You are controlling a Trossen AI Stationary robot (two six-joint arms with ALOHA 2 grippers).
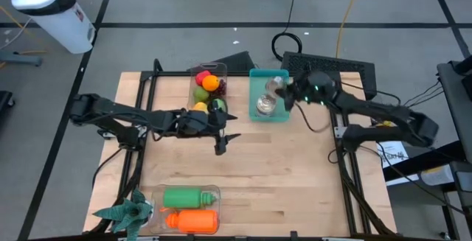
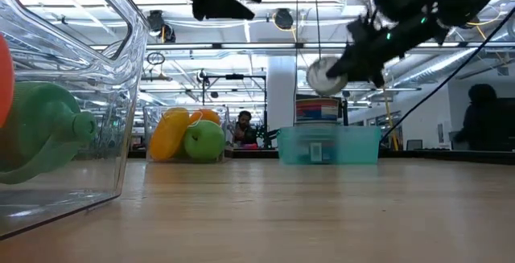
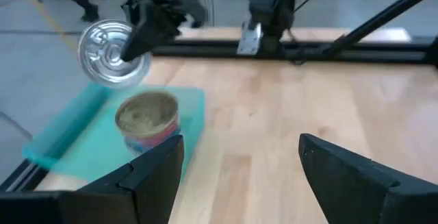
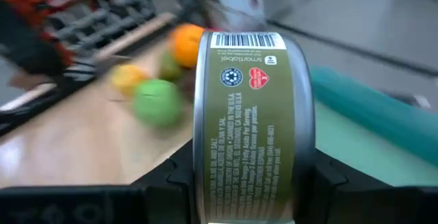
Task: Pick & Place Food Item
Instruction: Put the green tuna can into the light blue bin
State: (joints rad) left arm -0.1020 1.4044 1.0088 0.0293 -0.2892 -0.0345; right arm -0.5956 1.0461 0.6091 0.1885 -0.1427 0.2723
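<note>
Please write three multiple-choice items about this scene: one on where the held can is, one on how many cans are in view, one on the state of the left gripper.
1. Where is the can that the right gripper holds?
A. In the air above the teal tray
B. Lying on the table by the bottles
C. Inside the clear fruit bin

2. How many cans are in view?
A. One
B. Two
C. Four

3. What is the state of the left gripper?
A. Shut on a green apple
B. Shut on a can
C. Open, holding nothing

Answers:
1 A: the low view shows it lifted over the tray.
2 B: one is held, a second can stands in the tray.
3 C: the left wrist view shows its fingers apart with only table between.
</note>
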